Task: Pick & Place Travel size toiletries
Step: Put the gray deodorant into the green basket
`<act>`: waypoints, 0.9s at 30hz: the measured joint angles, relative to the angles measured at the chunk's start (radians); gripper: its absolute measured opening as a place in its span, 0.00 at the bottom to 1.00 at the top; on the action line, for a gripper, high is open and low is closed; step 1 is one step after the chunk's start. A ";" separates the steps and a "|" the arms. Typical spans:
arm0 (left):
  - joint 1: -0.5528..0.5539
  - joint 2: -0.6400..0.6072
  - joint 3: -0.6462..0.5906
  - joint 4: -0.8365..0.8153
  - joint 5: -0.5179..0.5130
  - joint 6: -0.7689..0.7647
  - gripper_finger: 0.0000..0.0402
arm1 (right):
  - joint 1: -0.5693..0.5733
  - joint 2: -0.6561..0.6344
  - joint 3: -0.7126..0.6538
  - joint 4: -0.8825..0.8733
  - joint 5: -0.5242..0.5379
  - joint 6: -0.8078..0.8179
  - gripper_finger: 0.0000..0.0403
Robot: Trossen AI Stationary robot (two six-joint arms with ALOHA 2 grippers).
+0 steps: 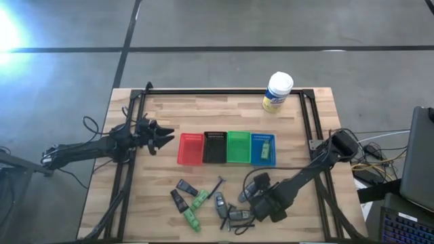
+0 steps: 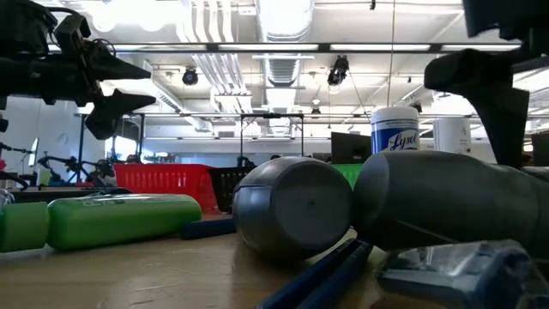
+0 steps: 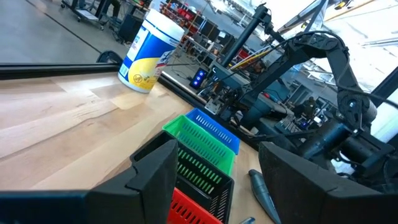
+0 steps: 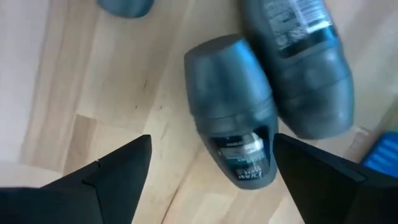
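Note:
The toiletries lie in a loose group near the table's near edge: black tubes (image 1: pixel 186 187), green tubes (image 1: pixel 199 198), grey oval bottles (image 1: pixel 221 203) and thin black sticks (image 1: pixel 216 186). One green item (image 1: pixel 265 146) lies in the blue bin. My right gripper (image 1: pixel 245 203) hovers open over the group. In the right wrist view its fingers (image 4: pixel 118 171) stand on either side of a grey bottle (image 4: pixel 231 121) without touching it, and a second bottle (image 4: pixel 298 59) lies alongside. My left gripper (image 1: pixel 160 135) waits open in the air, left of the red bin (image 1: pixel 190 148).
Red, black (image 1: pixel 214 147), green (image 1: pixel 238 147) and blue (image 1: pixel 263 154) bins stand in a row at mid-table. A white-and-yellow canister (image 1: pixel 277 92) stands near the far edge. A black frame rail (image 1: pixel 224 91) runs around the table. Bare wood lies between the bins and the canister.

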 joint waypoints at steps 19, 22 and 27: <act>-0.001 0.002 0.000 -0.009 0.000 0.000 0.57 | -0.037 0.099 -0.007 0.072 -0.047 -0.074 0.72; -0.001 0.003 0.000 -0.014 0.000 0.000 0.57 | -0.038 0.095 -0.011 0.073 -0.048 -0.044 0.65; -0.001 0.003 0.000 -0.014 0.000 0.000 0.57 | -0.040 0.092 -0.011 0.065 -0.071 0.024 0.51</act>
